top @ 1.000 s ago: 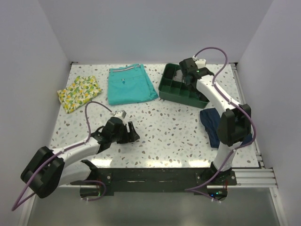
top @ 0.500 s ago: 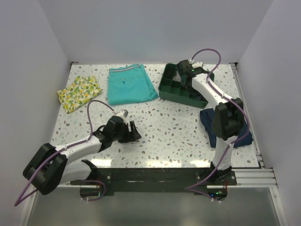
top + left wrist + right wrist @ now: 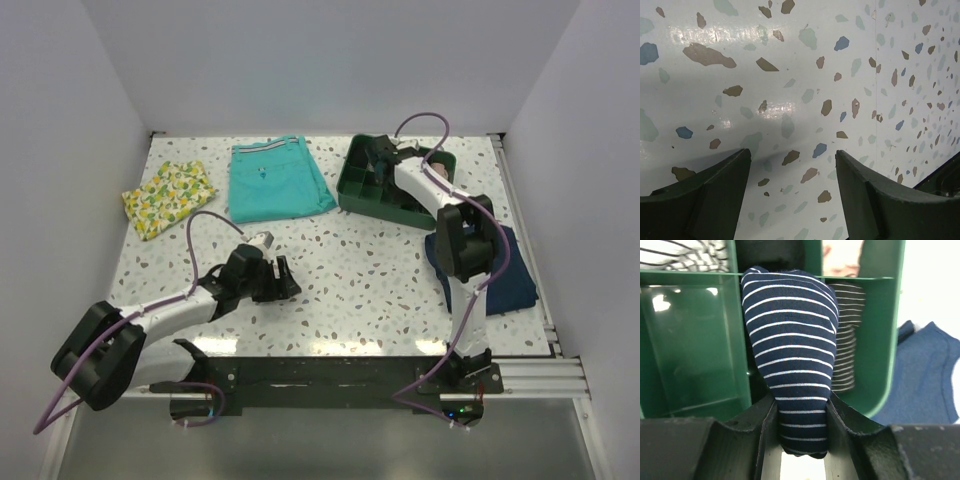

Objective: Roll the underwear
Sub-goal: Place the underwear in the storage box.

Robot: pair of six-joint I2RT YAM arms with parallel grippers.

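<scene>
Your right gripper (image 3: 802, 426) is pinching the rolled underwear (image 3: 790, 340) by one end. The roll's long axis runs straight out from the fingers, rounded end pointing away, over the green tray (image 3: 890, 340) near the table's (image 3: 790, 50) far right corner. Left gripper (image 3: 790, 190) is spread wide, low over the table.

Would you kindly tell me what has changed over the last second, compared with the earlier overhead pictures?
The right gripper lowered toward the green tray. Its arm folded back, uncovering more of the plain navy garment. It is shut on the rolled underwear at the tray's compartments. The left gripper stayed where it was, still open and empty. The teal shorts and lemon-print cloth stayed put.
</scene>
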